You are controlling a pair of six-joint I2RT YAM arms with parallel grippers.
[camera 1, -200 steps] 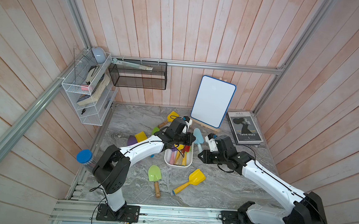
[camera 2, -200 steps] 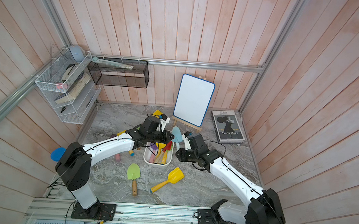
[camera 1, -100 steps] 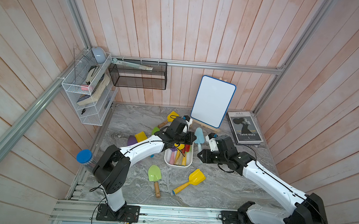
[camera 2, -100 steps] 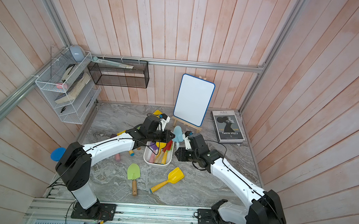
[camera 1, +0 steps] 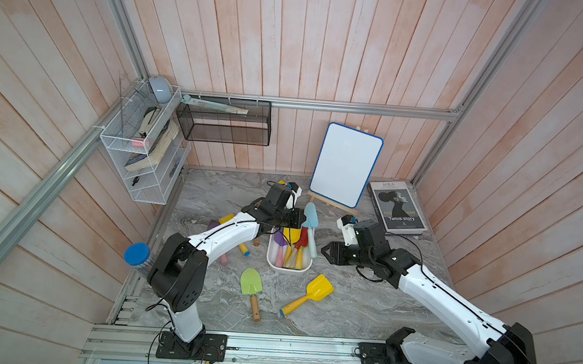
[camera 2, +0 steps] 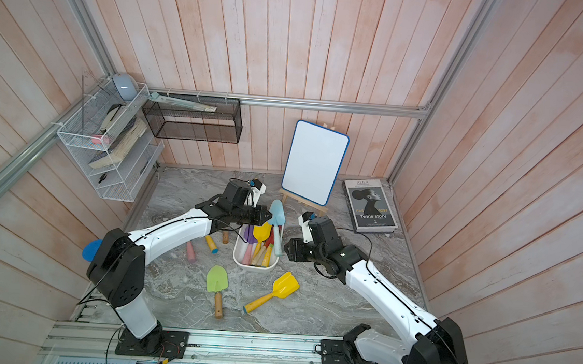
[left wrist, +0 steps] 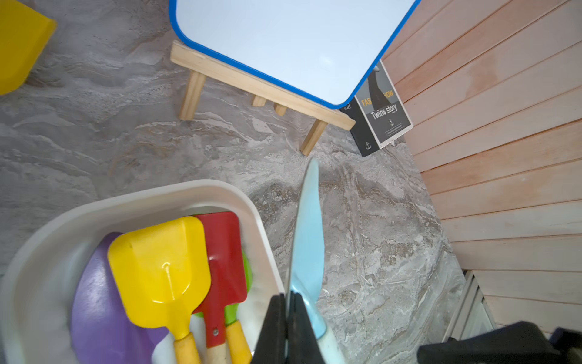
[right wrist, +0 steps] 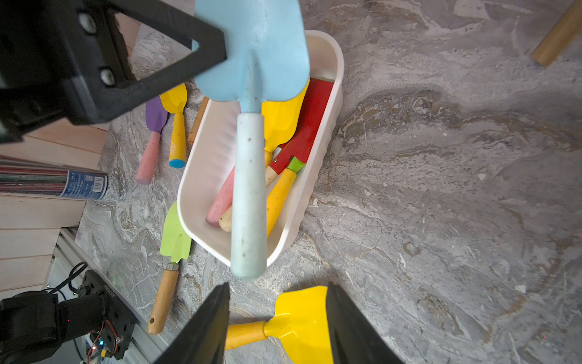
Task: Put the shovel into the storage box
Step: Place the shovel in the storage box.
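A light blue shovel [camera 1: 310, 215] [camera 2: 276, 213] hangs over the right side of the white storage box [camera 1: 288, 270] [camera 2: 254, 267]. Its pale handle [right wrist: 248, 189] points toward the table's front. My left gripper [left wrist: 289, 297] [camera 1: 299, 221] is shut on the edge of the blue blade [left wrist: 307, 233]. My right gripper [right wrist: 277, 286] [camera 1: 323, 254] stands open just past the handle's end and touches nothing. Inside the box [left wrist: 157, 198] lie yellow, red, purple and green shovels.
On the table in front of the box are a green shovel [camera 1: 250, 282] and a yellow shovel [camera 1: 319, 288]. More shovels [right wrist: 176, 132] lie left of the box. A whiteboard on an easel [camera 1: 346, 169] and a book [camera 1: 396, 207] sit at the back right.
My right gripper's jaws have spread wider and are off the blue shovel's handle. The left gripper has shut on the blade and moved it a little to the left.
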